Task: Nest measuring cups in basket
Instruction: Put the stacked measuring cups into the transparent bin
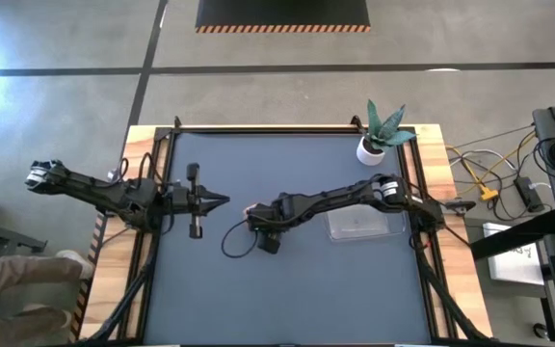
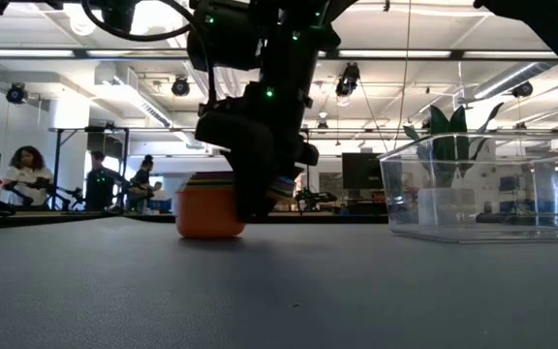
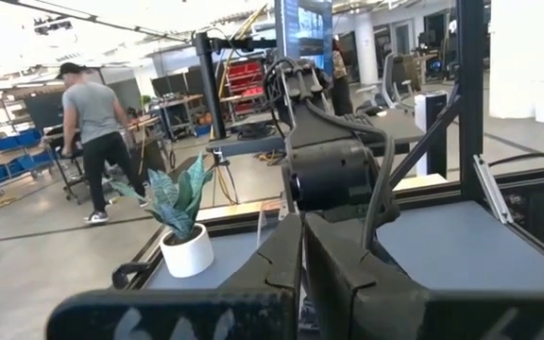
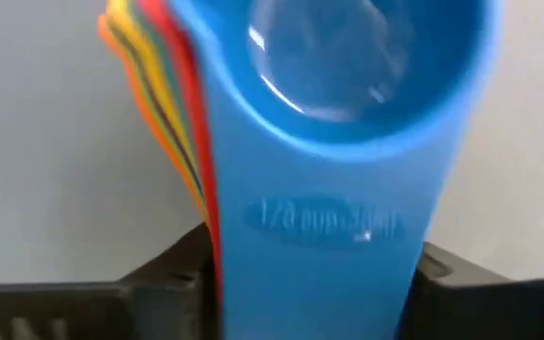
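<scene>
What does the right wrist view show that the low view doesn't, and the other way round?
Only the right wrist view shows the blue cup's bowl and flat handle from above, running between the right tool's fingers. Only the low view shows the orange cup resting on the table, the clear basket standing apart, the plant and people beyond. Both share the fanned stack of coloured handles.

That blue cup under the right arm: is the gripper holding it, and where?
It looks so. The right gripper flanks the blue cup by its flat handle, the other cups stacked beneath; a firm squeeze cannot be confirmed.
</scene>
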`<action>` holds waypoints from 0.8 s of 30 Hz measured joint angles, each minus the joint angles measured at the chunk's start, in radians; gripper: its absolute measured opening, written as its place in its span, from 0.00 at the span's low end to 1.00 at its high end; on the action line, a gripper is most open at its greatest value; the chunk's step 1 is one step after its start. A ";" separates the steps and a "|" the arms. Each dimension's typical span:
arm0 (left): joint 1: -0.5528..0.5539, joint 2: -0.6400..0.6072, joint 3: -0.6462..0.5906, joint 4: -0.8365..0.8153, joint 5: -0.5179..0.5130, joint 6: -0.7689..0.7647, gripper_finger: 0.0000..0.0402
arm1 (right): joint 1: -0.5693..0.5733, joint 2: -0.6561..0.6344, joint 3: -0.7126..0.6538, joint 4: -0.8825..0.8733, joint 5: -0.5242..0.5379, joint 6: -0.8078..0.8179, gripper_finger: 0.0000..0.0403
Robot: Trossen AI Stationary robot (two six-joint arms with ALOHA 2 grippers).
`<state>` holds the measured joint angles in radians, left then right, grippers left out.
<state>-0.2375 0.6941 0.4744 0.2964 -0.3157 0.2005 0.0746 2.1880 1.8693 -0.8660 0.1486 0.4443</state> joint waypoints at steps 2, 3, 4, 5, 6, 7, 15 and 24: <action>0.000 0.000 0.000 0.000 0.000 0.000 0.00 | 0.000 0.000 0.009 -0.005 0.000 -0.016 0.36; 0.000 0.000 0.000 0.000 0.000 0.000 0.00 | 0.000 0.000 0.010 -0.004 0.000 -0.028 0.33; 0.000 0.000 0.000 0.000 0.000 0.000 0.00 | 0.000 -0.001 0.011 -0.005 -0.002 -0.044 0.32; 0.000 0.000 0.000 0.000 0.000 0.000 0.00 | 0.001 -0.001 0.011 -0.009 -0.007 -0.051 0.32; 0.000 0.000 0.000 0.000 0.000 0.000 0.00 | 0.000 -0.001 0.009 -0.012 -0.014 -0.053 0.31; 0.000 0.000 0.000 0.000 0.000 0.000 0.00 | 0.000 -0.001 0.005 -0.011 -0.019 -0.052 0.31; 0.000 0.000 0.000 0.000 0.000 0.000 0.00 | 0.001 -0.002 -0.026 -0.014 -0.024 -0.063 0.31; 0.000 0.004 0.000 0.000 0.000 0.000 0.00 | 0.001 -0.002 -0.027 -0.015 -0.018 -0.063 0.31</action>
<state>-0.2375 0.6977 0.4744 0.2966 -0.3157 0.2005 0.0757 2.1860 1.8423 -0.8813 0.1308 0.3809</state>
